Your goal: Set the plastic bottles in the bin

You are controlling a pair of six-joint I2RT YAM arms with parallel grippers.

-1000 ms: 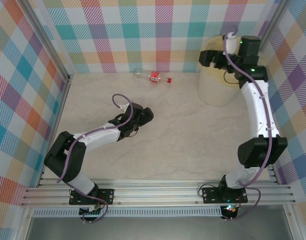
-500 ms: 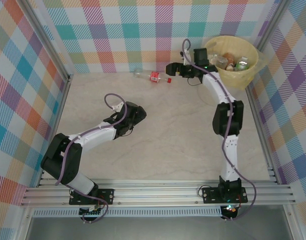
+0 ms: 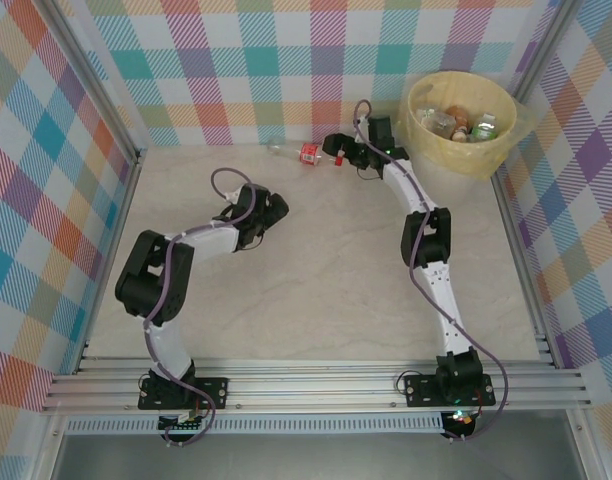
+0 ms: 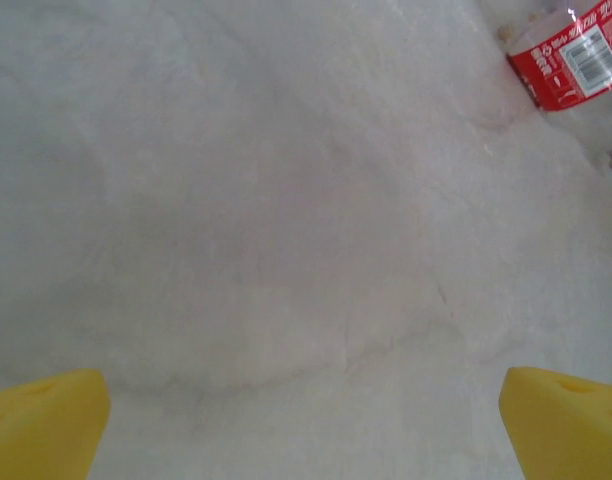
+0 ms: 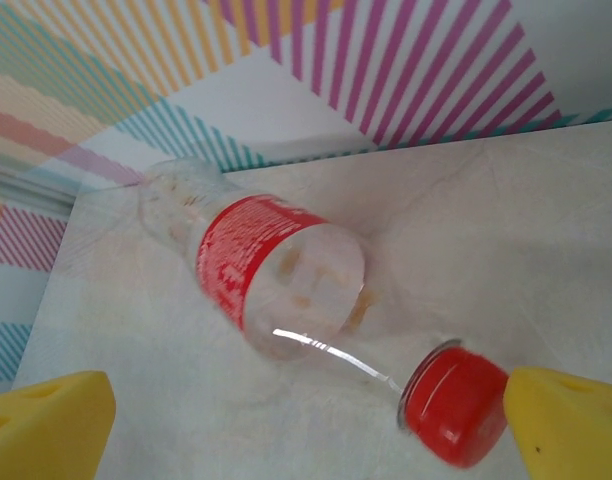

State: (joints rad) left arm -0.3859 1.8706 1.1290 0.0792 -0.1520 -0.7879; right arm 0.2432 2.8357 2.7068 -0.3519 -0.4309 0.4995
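Right wrist, bottle: clear plastic bottle with red label and red cap [image 5: 276,270] lies on its side on the pale marbled counter [image 5: 506,230], close to the far plaid wall [image 5: 316,50].
Right tool [image 5: 306,430]: released, yellow fingertips spread wide, the cap just beside one.
Bin: round pale-yellow bag-lined bin [image 3: 461,160] in the far right corner, other bottles [image 3: 466,125] inside.
Left tool [image 4: 306,425]: released, over bare counter, near-left of the bottle, apart from it.
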